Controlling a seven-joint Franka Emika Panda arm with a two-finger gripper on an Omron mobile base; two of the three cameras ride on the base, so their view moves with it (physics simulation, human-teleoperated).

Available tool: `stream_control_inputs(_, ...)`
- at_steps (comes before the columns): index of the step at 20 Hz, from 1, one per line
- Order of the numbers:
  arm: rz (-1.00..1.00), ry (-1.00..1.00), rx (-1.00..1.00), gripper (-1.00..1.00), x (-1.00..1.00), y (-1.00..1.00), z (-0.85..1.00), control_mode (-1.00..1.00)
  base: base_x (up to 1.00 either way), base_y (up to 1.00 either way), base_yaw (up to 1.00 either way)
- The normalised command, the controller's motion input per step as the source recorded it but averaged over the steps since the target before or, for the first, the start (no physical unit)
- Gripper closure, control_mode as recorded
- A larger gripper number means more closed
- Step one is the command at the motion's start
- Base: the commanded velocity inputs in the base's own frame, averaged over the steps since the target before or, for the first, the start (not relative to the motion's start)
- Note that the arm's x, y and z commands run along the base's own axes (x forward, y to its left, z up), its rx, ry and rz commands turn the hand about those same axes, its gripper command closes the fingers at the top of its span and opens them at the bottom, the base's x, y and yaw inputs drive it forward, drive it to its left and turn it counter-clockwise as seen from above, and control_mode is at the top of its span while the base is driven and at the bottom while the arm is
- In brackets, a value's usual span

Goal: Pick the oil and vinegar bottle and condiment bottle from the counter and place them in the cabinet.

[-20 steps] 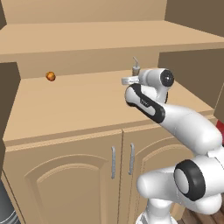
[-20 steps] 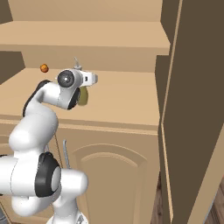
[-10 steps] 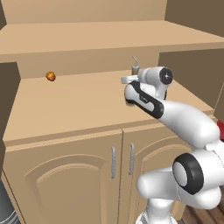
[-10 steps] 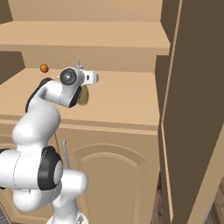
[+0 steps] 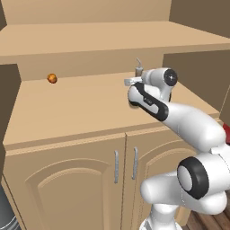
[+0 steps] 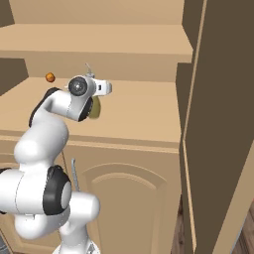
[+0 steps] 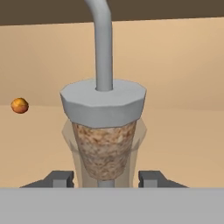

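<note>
Gripper (image 7: 105,178) clenched on oil and vinegar bottle (image 7: 104,131) | over cabinet (image 5: 67,108) shelf, mid-depth, bare room leftward

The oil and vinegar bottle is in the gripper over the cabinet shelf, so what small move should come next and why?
Probably lower it a little, then open. The gripper is shut on the oil and vinegar bottle, held upright over the cabinet shelf, away from the small orange ball. Whether its base touches the shelf cannot be told.

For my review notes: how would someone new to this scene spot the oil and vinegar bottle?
Find the tan cabinet with two arched doors; over its open shelf the white arm's hand is shut on the oil and vinegar bottle. It is olive-green with a cork and a bent metal spout, unlike the small orange ball far along the shelf.
</note>
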Motion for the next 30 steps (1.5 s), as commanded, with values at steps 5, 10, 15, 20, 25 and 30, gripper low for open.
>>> stream_control_inputs(5, 0.00, 0.00, 0.00, -1.00, 0.00, 0.00, 0.00, -1.00, 0.00, 0.00, 0.00)
stream_control_inputs(10, 0.00, 0.00, 0.00, -1.00, -0.03, 0.00, 0.03, -1.00, 0.00, 0.00, 0.00)
stream_control_inputs(15, 0.00, 0.00, -0.04, -1.00, -0.11, 0.03, 0.09, -1.00, 0.00, 0.00, 0.00)
stream_control_inputs(20, 0.00, 0.02, -0.06, -1.00, -0.13, 0.06, 0.22, -1.00, 0.00, 0.00, 0.00)
stream_control_inputs(25, -0.01, 0.03, -0.05, -1.00, -0.32, 0.00, 0.24, -1.00, 0.00, 0.00, 0.00)
stream_control_inputs(30, 0.00, 0.01, -0.04, -1.00, -0.72, -0.12, 0.01, -1.00, 0.00, 0.00, 0.00)
